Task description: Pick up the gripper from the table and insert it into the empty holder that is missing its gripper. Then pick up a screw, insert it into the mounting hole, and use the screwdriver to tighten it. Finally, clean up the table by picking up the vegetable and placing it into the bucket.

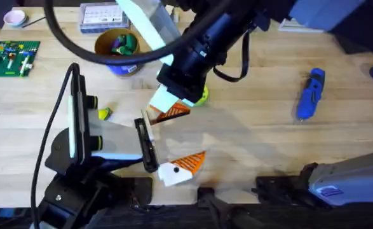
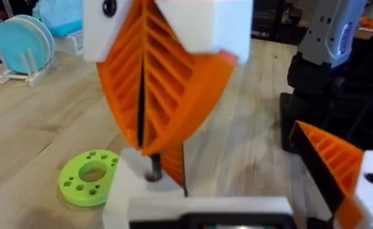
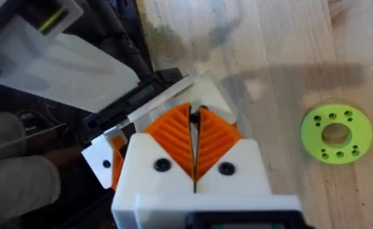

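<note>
Between the two sets of jaws, near the middle of the desk [image 1: 250, 133], the fitting step appears to be under way. The right jaws are pressed fully together, their ribbed orange pads [image 3: 173, 137] meeting along one seam. They seem to pinch the black screw, though little of it shows. It hangs just below their point, touching or nearly touching the white block [image 2: 132, 191]. That block, with its orange wedge in place, is one finger of the left jaws, which stand wide open and hold nothing; their other finger carries its own orange wedge [image 2: 329, 162]. Holding the left jaws apart probably gives room to insert the screw.

The wedges are hard plastic, triangular and finely ribbed; the blocks are smooth, white and angular, each with a dark screw hole.

A flat green ring [image 2: 88, 177], drilled with small holes, lies just beside the right jaws. The yellow-green vegetable [image 1: 103, 113] rests near the left jaws, on their outer side. The round tan bucket [image 1: 117, 46] lies beyond the vegetable, and the blue screwdriver [image 1: 310, 94] is well apart from both jaws.
</note>
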Available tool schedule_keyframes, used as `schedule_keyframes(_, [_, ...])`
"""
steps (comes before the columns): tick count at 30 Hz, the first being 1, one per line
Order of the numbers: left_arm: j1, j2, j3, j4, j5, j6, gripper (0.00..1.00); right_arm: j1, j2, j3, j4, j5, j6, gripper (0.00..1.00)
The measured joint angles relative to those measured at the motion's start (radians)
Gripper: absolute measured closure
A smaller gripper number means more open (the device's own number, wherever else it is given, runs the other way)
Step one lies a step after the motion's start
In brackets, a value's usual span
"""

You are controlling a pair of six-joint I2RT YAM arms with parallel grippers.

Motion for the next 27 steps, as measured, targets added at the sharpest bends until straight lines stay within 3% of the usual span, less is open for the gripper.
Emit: schedule_keyframes(27, [0.0, 0.0, 0.0, -0.004, 0.001, -0.013, 0.007, 0.0, 0.016, -0.002, -0.002, 0.014, -0.008, 0.995])
